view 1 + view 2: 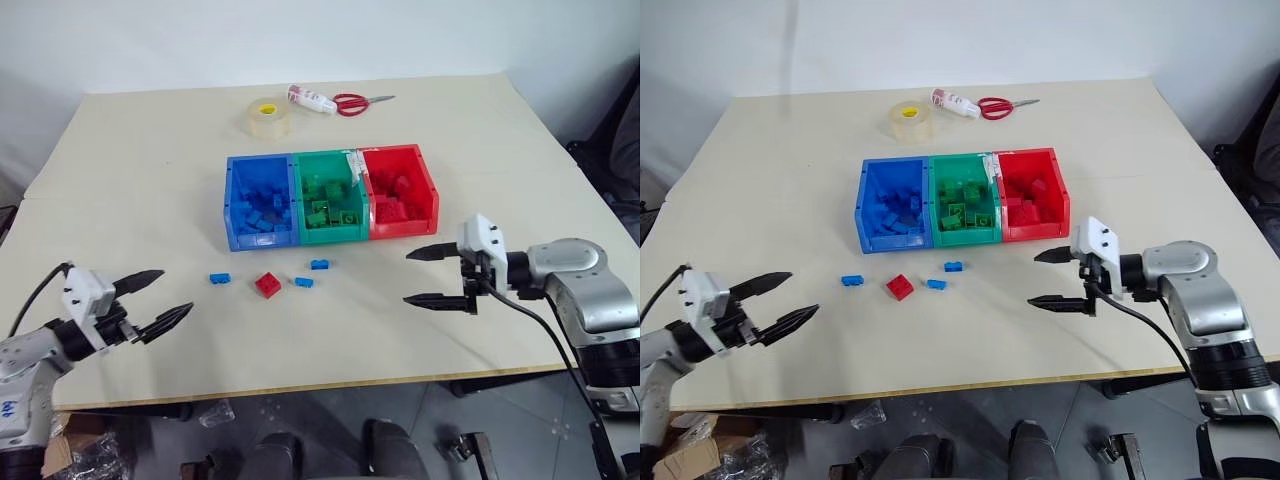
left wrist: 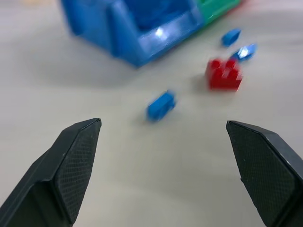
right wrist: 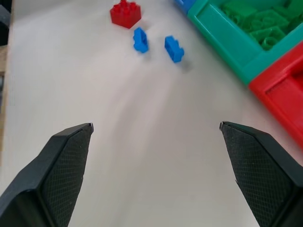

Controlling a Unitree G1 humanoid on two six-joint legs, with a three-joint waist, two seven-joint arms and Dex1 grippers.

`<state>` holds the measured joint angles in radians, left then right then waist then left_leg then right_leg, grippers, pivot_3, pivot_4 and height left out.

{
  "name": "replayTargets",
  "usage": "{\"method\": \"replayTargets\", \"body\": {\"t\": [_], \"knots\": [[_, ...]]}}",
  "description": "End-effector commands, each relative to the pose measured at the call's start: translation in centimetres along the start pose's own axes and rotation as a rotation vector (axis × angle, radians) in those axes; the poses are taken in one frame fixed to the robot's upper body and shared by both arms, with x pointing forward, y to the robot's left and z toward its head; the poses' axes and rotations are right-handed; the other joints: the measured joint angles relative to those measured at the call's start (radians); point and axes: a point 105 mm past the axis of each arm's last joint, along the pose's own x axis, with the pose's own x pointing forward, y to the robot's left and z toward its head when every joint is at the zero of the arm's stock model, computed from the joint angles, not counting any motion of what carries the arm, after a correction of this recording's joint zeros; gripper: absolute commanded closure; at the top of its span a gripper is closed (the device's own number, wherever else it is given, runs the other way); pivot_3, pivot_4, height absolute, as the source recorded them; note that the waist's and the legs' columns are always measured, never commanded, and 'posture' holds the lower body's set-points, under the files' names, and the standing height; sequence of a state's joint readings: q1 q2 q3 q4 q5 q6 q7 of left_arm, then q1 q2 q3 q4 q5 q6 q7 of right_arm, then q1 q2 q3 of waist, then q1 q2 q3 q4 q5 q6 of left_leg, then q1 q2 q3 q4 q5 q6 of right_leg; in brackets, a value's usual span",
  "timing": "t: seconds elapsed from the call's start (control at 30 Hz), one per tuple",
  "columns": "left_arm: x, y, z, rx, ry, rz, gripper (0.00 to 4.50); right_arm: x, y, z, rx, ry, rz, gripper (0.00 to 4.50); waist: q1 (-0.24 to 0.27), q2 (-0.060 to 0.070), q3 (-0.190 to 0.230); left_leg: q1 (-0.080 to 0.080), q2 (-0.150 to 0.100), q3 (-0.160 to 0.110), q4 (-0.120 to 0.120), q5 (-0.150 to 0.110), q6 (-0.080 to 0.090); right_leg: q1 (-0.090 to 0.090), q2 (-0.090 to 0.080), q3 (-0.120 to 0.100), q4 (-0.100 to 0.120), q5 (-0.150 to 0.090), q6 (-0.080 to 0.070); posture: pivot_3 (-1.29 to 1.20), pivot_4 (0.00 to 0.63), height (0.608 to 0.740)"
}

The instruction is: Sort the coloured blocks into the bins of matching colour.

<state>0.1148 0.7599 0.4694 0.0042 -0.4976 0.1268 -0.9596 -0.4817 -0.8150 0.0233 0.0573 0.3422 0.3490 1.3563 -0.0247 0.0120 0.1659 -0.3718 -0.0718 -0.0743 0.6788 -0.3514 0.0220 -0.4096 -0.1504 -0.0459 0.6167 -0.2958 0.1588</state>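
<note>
While both tools gape empty, studded red block lies loose

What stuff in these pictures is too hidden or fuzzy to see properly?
- Blocks deep in the blue bin, green bin and red bin: piled together, head views, cannot be counted.
- Small tube by the scissors: label too small to read.
- Loose blue block: blurred in the left wrist view, studs unclear.
</note>
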Motion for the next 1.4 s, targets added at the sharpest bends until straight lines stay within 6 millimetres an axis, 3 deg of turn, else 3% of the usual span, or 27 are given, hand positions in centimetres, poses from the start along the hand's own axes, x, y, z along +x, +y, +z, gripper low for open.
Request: {"method": "replayTargets", "body": {"t": [0.03,0.2,0.43,0.6,0.8,0.93,1.27,1.4], "knots": [[-1.9,0.2,1.2,0.043,0.012,0.048,0.00,-1.5,-0.3,0.5,-0.021,-0.024,-0.034,0.02,0.001,0.000,0.000,0.000,0.000,0.000,0.000,0.000,0.000,0.000,0.000,0.000,0.000,0.000,0.000,0.00,0.150,0.740],[-1.6,-0.5,1.0,0.026,0.038,0.035,0.00,-1.2,-1.0,0.9,-0.035,-0.042,-0.061,0.02,0.008,0.000,0.000,0.000,0.000,0.000,0.001,0.000,0.000,0.001,0.000,0.000,-0.006,0.000,0.000,0.00,0.150,0.740],[3.0,-0.9,1.0,0.017,0.006,-0.071,0.00,-0.2,-1.0,1.8,-0.065,-0.066,-0.059,0.02,0.031,0.000,0.000,0.000,0.000,0.000,0.002,0.000,0.000,0.001,0.000,0.000,-0.005,0.000,0.000,0.00,0.150,0.740],[6.7,-0.1,0.0,0.032,0.033,-0.121,0.00,0.0,-0.7,2.2,-0.076,-0.078,-0.071,0.02,0.026,0.000,0.000,0.000,0.000,0.000,0.002,0.000,0.000,0.001,0.000,-0.001,0.001,0.000,0.000,0.00,0.150,0.740],[9.8,-0.1,-0.5,0.040,0.032,-0.197,0.00,-0.1,-0.2,2.3,-0.072,-0.092,-0.102,0.02,0.022,0.000,0.001,0.000,-0.001,0.001,0.003,0.000,0.000,0.000,0.001,-0.002,0.003,0.000,0.000,0.00,0.150,0.740],[10.5,0.2,-0.9,0.055,0.049,-0.209,0.86,-0.3,0.3,2.2,-0.063,-0.096,-0.122,0.00,0.022,0.000,0.001,0.000,-0.001,0.001,0.003,0.000,0.000,0.000,0.001,-0.002,0.003,0.000,0.000,0.00,0.150,0.740],[10.3,0.7,-0.6,0.051,0.070,-0.207,4.08,-1.2,0.3,2.2,-0.048,-0.106,-0.165,0.00,0.024,0.000,0.001,0.000,-0.001,0.001,0.004,0.000,0.000,0.000,0.000,-0.002,0.003,0.000,0.000,0.00,0.150,0.740],[10.8,0.5,1.2,0.067,0.016,-0.206,4.17,-1.4,0.0,2.2,-0.049,-0.110,-0.187,0.00,0.024,-0.001,0.001,0.000,-0.001,0.001,0.004,0.000,0.000,0.000,0.000,-0.002,0.004,0.000,0.000,0.00,0.150,0.740]]}}
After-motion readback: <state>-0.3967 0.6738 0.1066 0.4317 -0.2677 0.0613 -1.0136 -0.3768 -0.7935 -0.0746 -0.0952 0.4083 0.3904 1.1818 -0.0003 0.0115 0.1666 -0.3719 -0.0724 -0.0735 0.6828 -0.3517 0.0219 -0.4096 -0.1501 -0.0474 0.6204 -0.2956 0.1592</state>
